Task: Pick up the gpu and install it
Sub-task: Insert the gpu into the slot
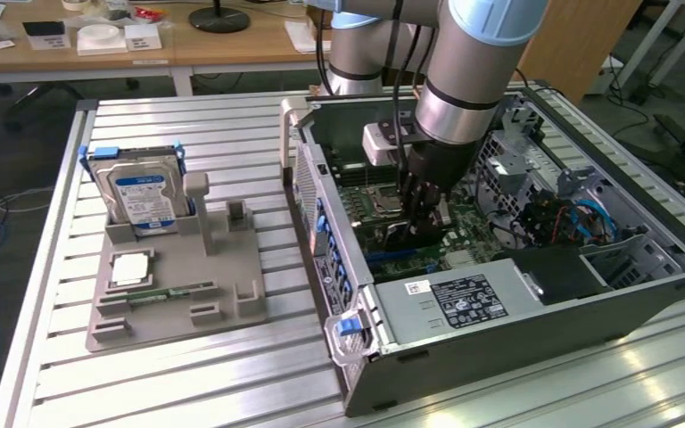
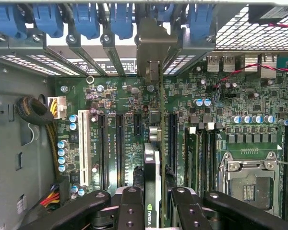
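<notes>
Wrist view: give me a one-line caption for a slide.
The fingers hold the gpu edge-on over the motherboard, its bracket near the blue clips.

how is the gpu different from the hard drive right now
The gpu is inside the open computer case, over the motherboard; the hard drive sits outside it in the grey holder. The gpu is clamped by the gripper; the hard drive is untouched. The gpu is a thin dark card; the hard drive is a thicker silver block with a blue label. Both stand on edge.
</notes>
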Controlling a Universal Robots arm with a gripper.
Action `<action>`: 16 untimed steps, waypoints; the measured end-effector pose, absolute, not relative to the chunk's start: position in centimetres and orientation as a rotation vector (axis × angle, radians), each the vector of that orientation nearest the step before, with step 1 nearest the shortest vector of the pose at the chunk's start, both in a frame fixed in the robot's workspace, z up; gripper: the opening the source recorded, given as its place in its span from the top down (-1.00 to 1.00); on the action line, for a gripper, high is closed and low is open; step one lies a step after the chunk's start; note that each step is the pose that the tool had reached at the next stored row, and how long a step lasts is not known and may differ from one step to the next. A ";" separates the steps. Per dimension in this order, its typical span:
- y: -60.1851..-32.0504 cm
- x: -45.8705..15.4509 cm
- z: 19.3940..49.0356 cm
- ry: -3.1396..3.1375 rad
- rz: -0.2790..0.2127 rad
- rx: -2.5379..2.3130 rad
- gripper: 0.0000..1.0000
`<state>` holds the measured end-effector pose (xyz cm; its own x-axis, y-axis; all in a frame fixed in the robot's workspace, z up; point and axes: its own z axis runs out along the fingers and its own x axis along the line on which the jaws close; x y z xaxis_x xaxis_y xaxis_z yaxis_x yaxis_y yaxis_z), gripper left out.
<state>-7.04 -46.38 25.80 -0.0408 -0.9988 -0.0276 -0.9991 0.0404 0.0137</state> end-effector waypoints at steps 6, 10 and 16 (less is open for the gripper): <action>-46.4 -7.0 25.7 2.258 0.045 -2.169 0.47; -46.4 -7.0 25.7 2.258 0.045 -2.169 0.47; -46.4 -7.0 25.6 2.258 0.045 -2.169 0.47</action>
<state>-7.04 -46.38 25.56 -0.0407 -0.9988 -0.0276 -0.9991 0.0403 0.0138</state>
